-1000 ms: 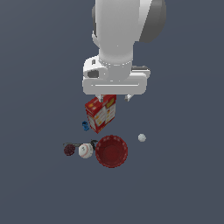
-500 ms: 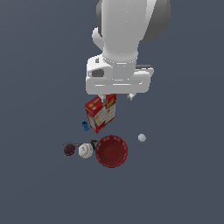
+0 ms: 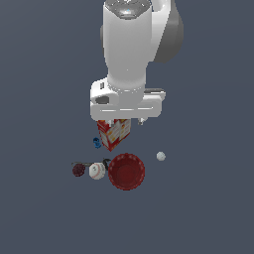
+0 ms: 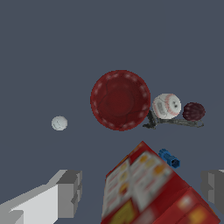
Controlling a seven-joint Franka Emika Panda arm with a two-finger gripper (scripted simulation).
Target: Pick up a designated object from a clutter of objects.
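The white baseball (image 3: pixel 97 170) with red stitching lies between the dark maroon ball (image 3: pixel 78 170) and the red bowl (image 3: pixel 126 171). The wrist view shows the baseball (image 4: pixel 166 106) beside the bowl (image 4: pixel 120 99), with the maroon ball (image 4: pixel 194 111) on its other side. My gripper (image 4: pixel 142 192) is open, its grey fingers (image 4: pixel 70 193) spread wide with nothing held. It hangs over the red-and-white box (image 4: pixel 151 188), well apart from the baseball. In the exterior view the arm's white hand (image 3: pixel 126 105) covers the top of the box (image 3: pixel 114 133).
A tiny blue item (image 3: pixel 96 143) lies beside the box, on the exterior view's left. A tiny pale ball (image 3: pixel 160 156) sits alone to the exterior view's right of the bowl. A thin dark object (image 4: pixel 175 122) lies by the baseball.
The arm's hand has come down in the exterior view and now overlaps the top of the box. None of the objects has moved.
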